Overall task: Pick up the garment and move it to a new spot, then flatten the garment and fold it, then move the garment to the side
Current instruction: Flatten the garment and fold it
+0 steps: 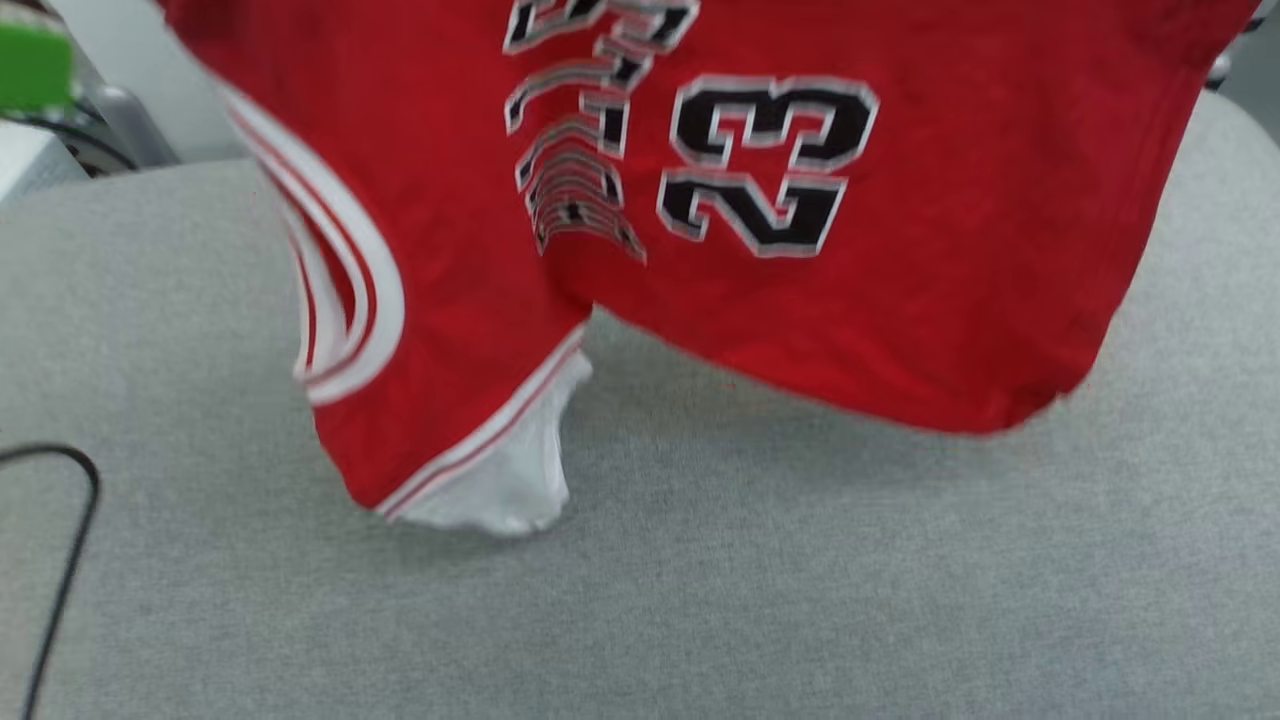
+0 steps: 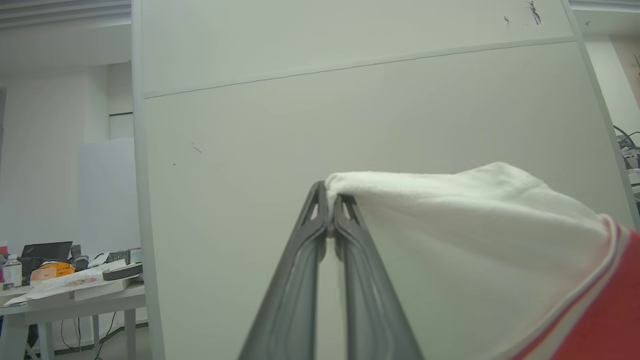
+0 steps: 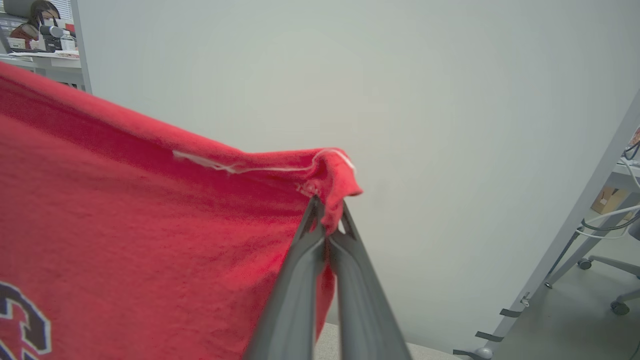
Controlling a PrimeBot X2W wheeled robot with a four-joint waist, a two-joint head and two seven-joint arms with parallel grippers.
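Note:
The garment point(image 1: 930, 220), a red jersey with a black-and-white 23 and lettering, hangs spread in the air above the grey table point(image 1: 700, 600) in the head view. Its striped neck opening droops at the left and one white sleeve point(image 1: 500, 480) dangles lowest, just over the cloth. In the left wrist view my left gripper point(image 2: 330, 197) is shut on the edge of a white sleeve point(image 2: 475, 225). In the right wrist view my right gripper point(image 3: 327, 210) is shut on a bunched red corner of the garment point(image 3: 150, 225).
A black cable point(image 1: 60, 560) loops onto the table at the left edge. A pale partition wall point(image 2: 350, 125) stands close behind the table. A cluttered desk point(image 2: 65, 290) is off to one side, and office chair legs point(image 3: 610, 280) stand on the floor beyond the table.

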